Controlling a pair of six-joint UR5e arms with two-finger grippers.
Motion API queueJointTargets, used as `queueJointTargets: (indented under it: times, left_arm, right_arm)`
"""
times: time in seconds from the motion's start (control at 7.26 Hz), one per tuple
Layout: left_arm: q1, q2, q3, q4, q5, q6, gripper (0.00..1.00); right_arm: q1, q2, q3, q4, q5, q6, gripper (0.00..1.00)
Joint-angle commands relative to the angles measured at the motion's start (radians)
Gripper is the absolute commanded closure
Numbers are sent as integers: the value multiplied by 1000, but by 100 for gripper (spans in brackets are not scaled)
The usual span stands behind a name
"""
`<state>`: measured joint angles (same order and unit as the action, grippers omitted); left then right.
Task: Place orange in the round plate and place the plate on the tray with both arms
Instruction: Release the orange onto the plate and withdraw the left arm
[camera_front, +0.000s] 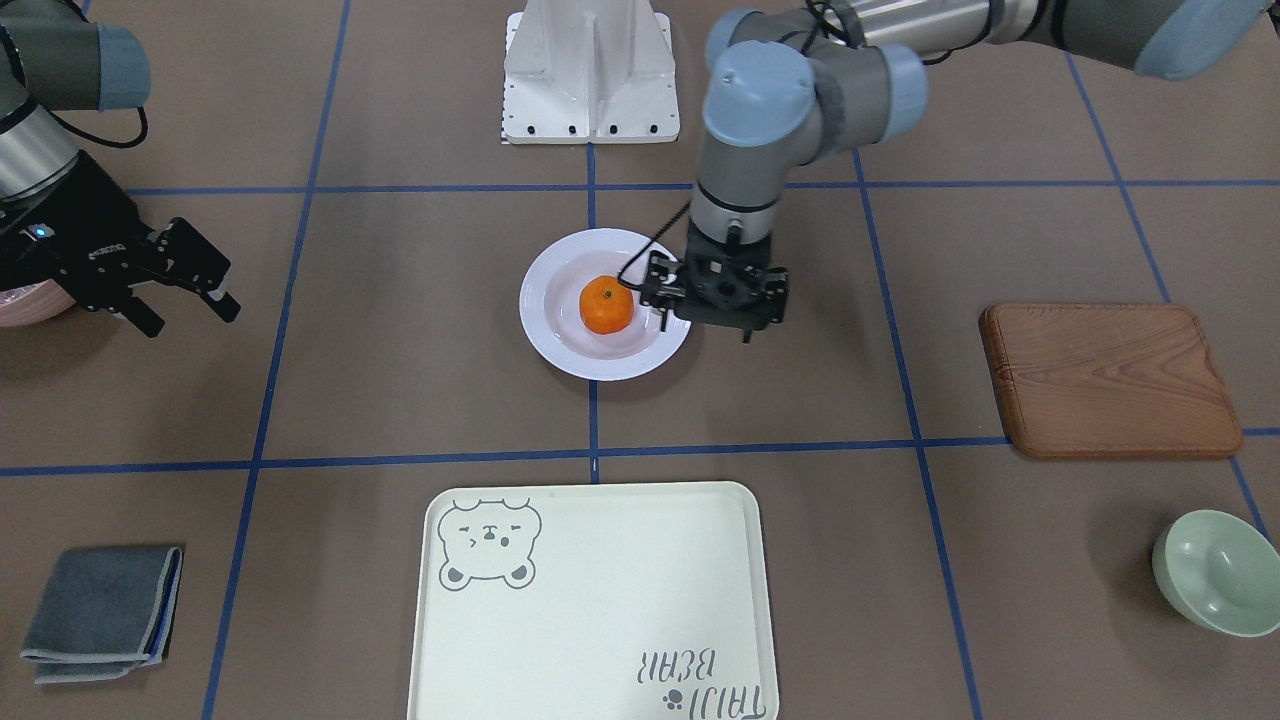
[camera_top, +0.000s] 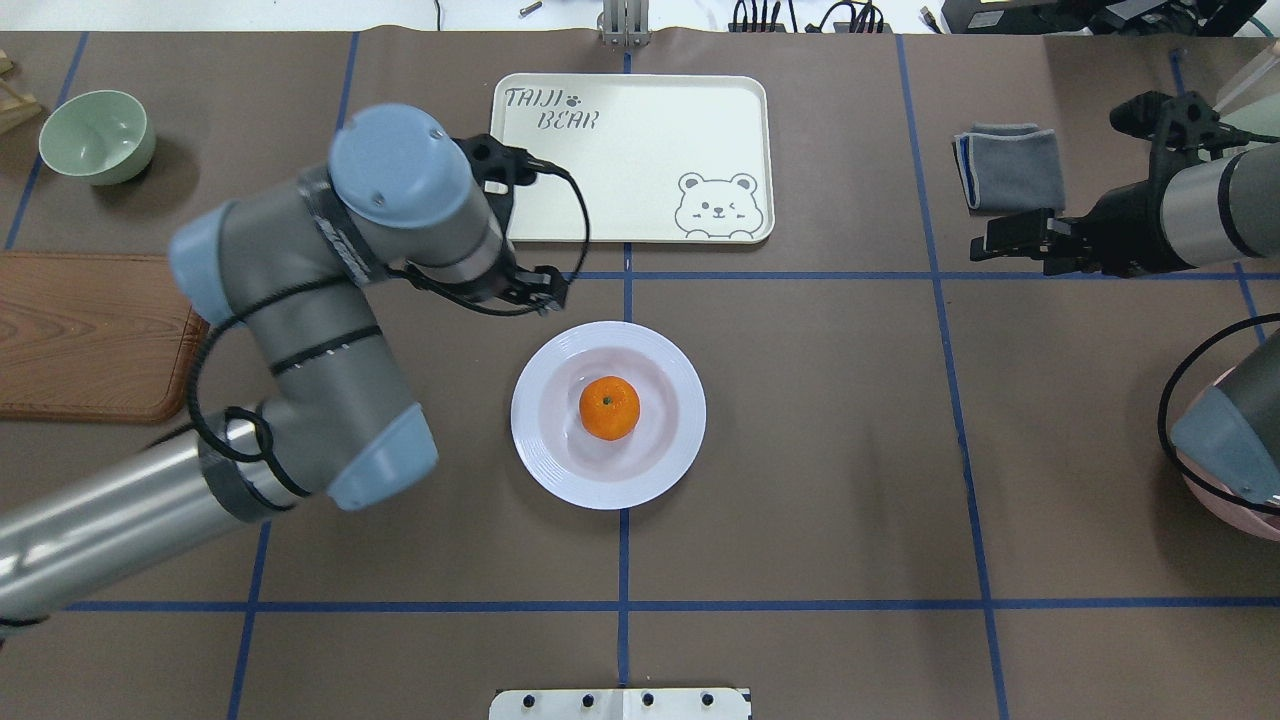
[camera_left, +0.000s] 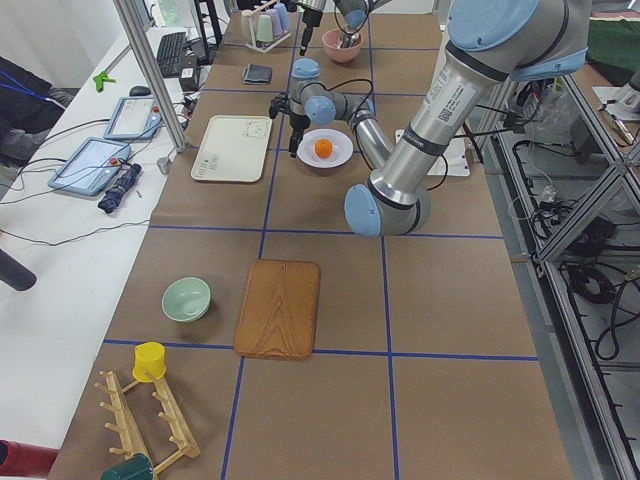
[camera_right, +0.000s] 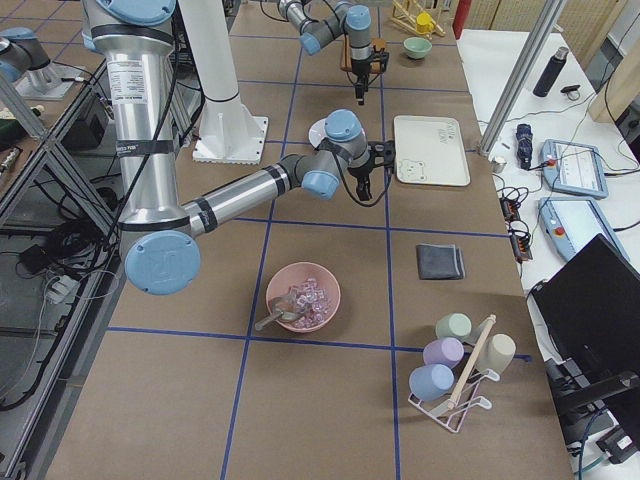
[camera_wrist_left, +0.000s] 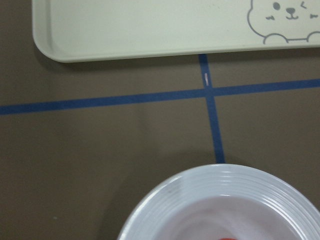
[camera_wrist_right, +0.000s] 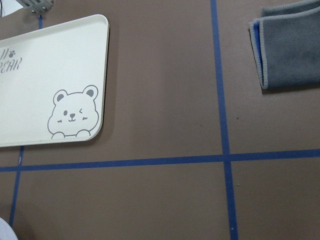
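The orange (camera_front: 605, 305) (camera_top: 609, 408) lies in the middle of the white round plate (camera_front: 560, 350) (camera_top: 545, 455), which rests on the brown table at its centre. My left gripper (camera_front: 715, 308) hangs above the plate's edge on the robot's left side, pointing down, open, holding nothing. The left wrist view shows the plate's ridged rim (camera_wrist_left: 225, 177) and a corner of the tray (camera_wrist_left: 125, 30). The cream tray (camera_front: 600, 620) (camera_top: 630, 160) with the bear drawing lies beyond the plate, bare. My right gripper (camera_front: 190, 315) (camera_top: 992, 245) hovers far off to the robot's right, open.
A wooden board (camera_front: 1110, 380) and a pale green bowl (camera_front: 1215, 572) lie on the robot's left side. A folded grey cloth (camera_front: 100, 612) lies on the right side. A pink bowl (camera_right: 303, 298) stands near the right arm. The white base (camera_front: 590, 70) is on the near side of the plate.
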<state>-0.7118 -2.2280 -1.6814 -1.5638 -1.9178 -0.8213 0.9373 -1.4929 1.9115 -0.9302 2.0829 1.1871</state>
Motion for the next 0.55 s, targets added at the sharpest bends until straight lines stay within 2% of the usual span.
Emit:
queueJointTargets:
  times: [0.0, 0.14, 0.28, 0.41]
  left_arm:
    - [-249, 126, -8, 85, -120, 521, 0]
    - [-356, 163, -6, 140, -159, 703, 0]
    - [-473, 169, -1, 212, -226, 794, 0]
    - [-550, 241, 18, 218, -327, 841, 0]
  right_arm:
    - [-55, 11, -2, 95, -36, 244, 2]
    - [-93, 11, 0, 129, -94, 282, 1]
    - [-138, 22, 1, 133, -157, 346, 2]
    - [-185, 51, 6, 133, -237, 415, 1]
